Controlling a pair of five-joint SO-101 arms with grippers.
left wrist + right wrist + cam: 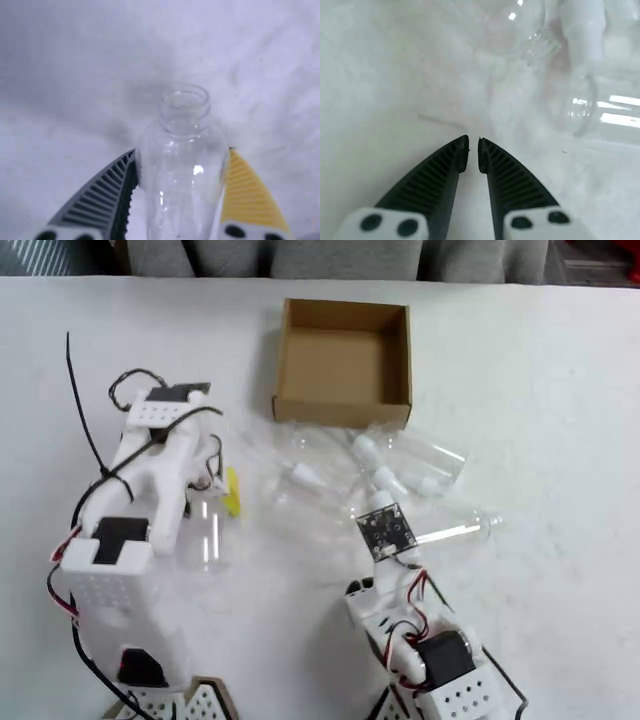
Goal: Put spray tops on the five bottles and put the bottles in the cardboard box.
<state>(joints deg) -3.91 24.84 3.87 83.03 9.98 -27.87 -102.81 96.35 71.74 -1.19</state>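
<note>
My left gripper is shut on a clear bottle with an open, capless neck, its grey and yellow fingers pressing the bottle's sides. From above, that bottle lies on the table by the left arm's yellow finger. My right gripper is shut on nothing, low over the table. Just beyond it lie a bottle's neck, a white spray top and another clear bottle. Loose bottles and white spray tops are scattered in front of the open cardboard box.
The box stands at the table's far middle and holds nothing. A further bottle lies right of the right arm's camera board. Black cables loop around the left arm. Bare white table stretches to the far left and right.
</note>
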